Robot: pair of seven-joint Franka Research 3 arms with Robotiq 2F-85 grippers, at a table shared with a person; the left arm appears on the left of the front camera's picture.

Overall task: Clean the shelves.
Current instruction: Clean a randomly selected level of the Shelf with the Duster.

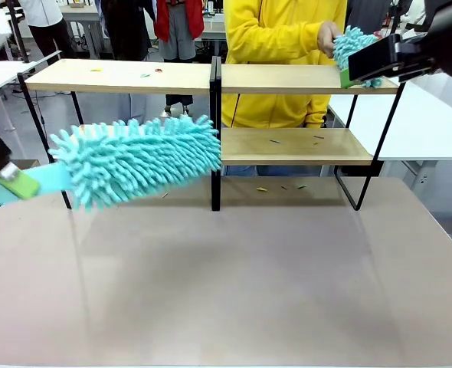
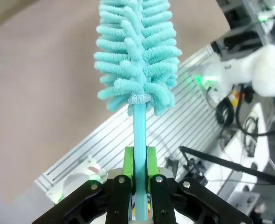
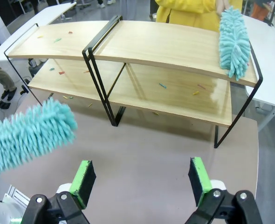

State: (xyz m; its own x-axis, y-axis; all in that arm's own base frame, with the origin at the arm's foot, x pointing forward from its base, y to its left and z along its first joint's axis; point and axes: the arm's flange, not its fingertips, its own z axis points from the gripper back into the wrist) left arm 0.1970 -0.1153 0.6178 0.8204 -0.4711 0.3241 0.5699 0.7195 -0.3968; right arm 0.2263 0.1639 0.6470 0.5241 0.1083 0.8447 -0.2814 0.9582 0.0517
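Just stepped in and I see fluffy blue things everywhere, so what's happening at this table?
The left gripper is clamped on the handle of a teal duster, whose head hangs in front of the left lower board of the shelves. A person's hand holds a second duster on the top board's right end. The right gripper is open, holding nothing. Small coloured scraps lie on the boards.

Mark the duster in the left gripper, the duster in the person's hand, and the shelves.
Robot's duster (image 1: 142, 157): front view, middle of the fluffy head.
Person's duster (image 3: 233, 42): right wrist view, middle of the fluffy head.
Shelves (image 1: 119, 77): front view, top board, left half.
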